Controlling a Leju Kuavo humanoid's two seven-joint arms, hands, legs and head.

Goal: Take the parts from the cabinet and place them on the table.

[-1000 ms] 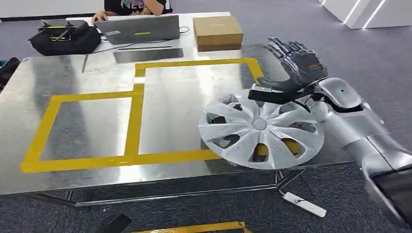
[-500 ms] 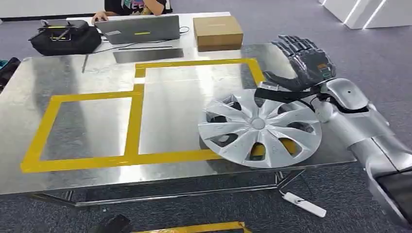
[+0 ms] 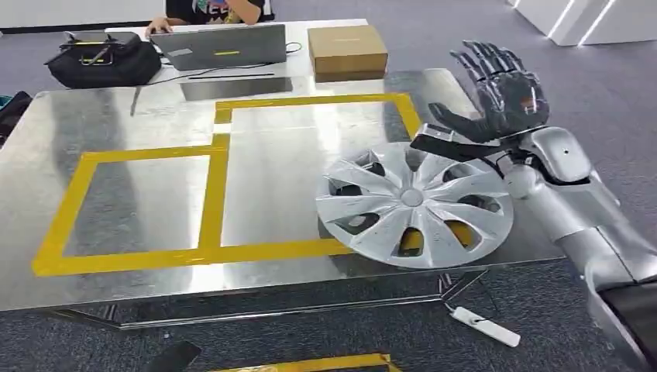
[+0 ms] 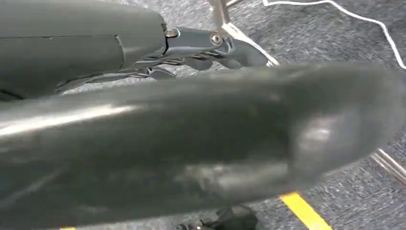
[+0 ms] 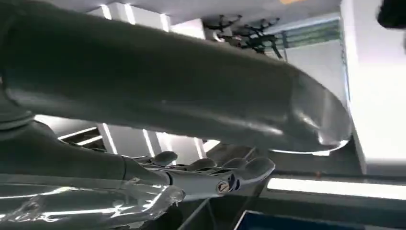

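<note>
We see a silver hubcap point(image 3: 414, 204) lying flat on the near right part of a polished metal table point(image 3: 139, 124), its spokes facing up. It covers the near right corner of a yellow tape outline point(image 3: 213, 174) that marks two adjoining rectangles on the tabletop, and patches of yellow show through the gaps between its near spokes. Its near rim lies close to the table's near edge.

The right hand point(image 3: 496, 93) is raised above the right side of the table, just beyond the far right rim of the hubcap. Its dark fingers point(image 3: 484, 58) are spread apart and point up and away, its thumb juts left, and it holds nothing; we see no contact between it and the hubcap. The silver right arm point(image 3: 589, 209) runs from the near right corner up to the wrist.

In the left wrist view, the left hand point(image 4: 201, 52) appears as dark fingers above grey carpet point(image 4: 335, 48), largely hidden behind its own thick grey thumb; we cannot tell whether it is spread or curled.

On the far side of the table we see a laptop point(image 3: 221, 45), a brown cardboard box point(image 3: 347, 50) to its right and a black bag point(image 3: 101, 58) to its left. A person point(image 3: 213, 9) sits behind the laptop. A white power strip point(image 3: 486, 326) lies on the carpet beneath the table's near right corner.
</note>
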